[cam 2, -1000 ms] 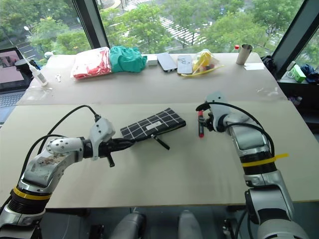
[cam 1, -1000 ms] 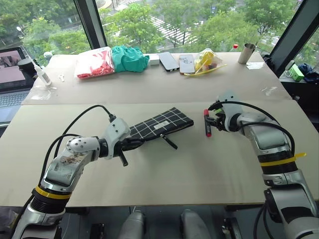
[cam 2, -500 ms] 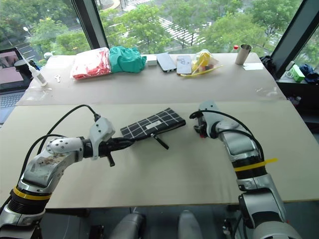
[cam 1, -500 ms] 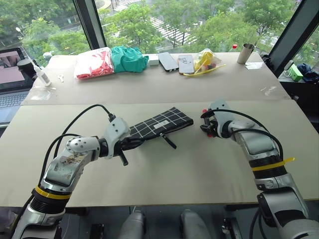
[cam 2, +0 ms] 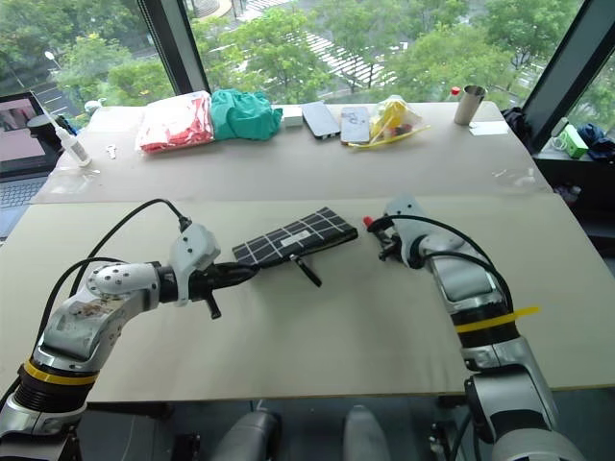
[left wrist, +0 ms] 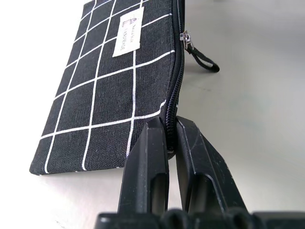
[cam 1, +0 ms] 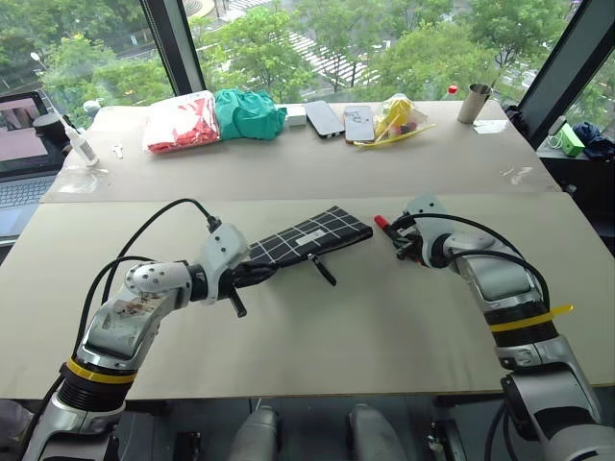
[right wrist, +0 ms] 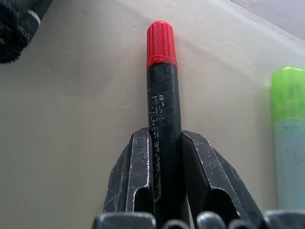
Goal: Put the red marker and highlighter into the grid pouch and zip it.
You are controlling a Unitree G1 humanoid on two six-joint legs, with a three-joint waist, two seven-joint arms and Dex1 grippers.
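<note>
Right jaws now clamp the red marker (right wrist: 162,95), formerly loose.

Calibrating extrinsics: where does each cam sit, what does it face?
Left eye and right eye: head, looking forward and down over the table; both arms show.
Left wrist: along the left pincer, shut on the grid pouch at its zipper edge.
Right wrist: along the right pincer, shut on the red marker, the highlighter beside it.
Shared: the pouch shows in the head views and both wrist views; the marker in the head and right wrist views.
</note>
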